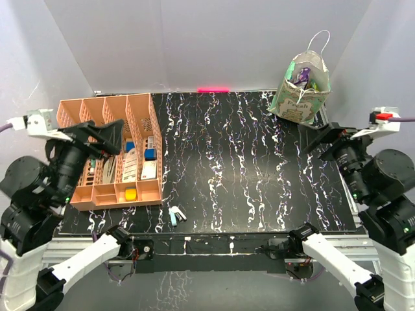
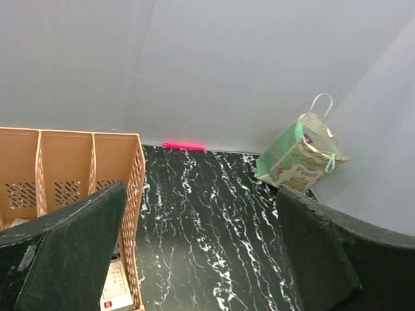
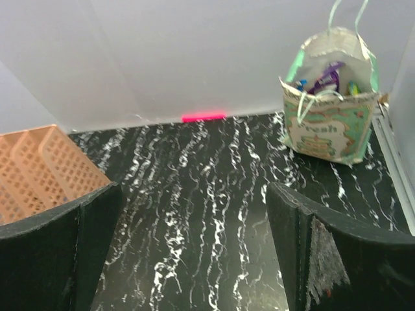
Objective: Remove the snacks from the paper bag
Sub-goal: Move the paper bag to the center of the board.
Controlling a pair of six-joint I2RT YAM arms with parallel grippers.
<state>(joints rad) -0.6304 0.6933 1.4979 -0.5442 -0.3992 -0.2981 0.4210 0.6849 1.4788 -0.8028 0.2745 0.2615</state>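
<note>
Cream paper bag (image 1: 299, 91) stands upright, mouth up, at the 1 o'clock corner of the table (image 1: 227, 162), snacks (image 3: 327, 78) showing inside, lying toward 1 o'clock from the spread, empty right gripper (image 3: 193, 194), far nearer than the equally spread left gripper (image 2: 201, 191).

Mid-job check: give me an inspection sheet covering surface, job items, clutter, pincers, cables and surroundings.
Surface: black marbled table.
Job's things: paper bag standing at the far right corner; snacks inside, a purple one showing at the mouth.
Clutter: orange slotted tray at left with small items; teal-and-white item near the front edge.
Pincers: left pincer open, empty; right pincer open, empty.
Cables: left-arm cable and right-arm cable, both off the table.
Surroundings: grey walls; pink strip at the far edge.
</note>
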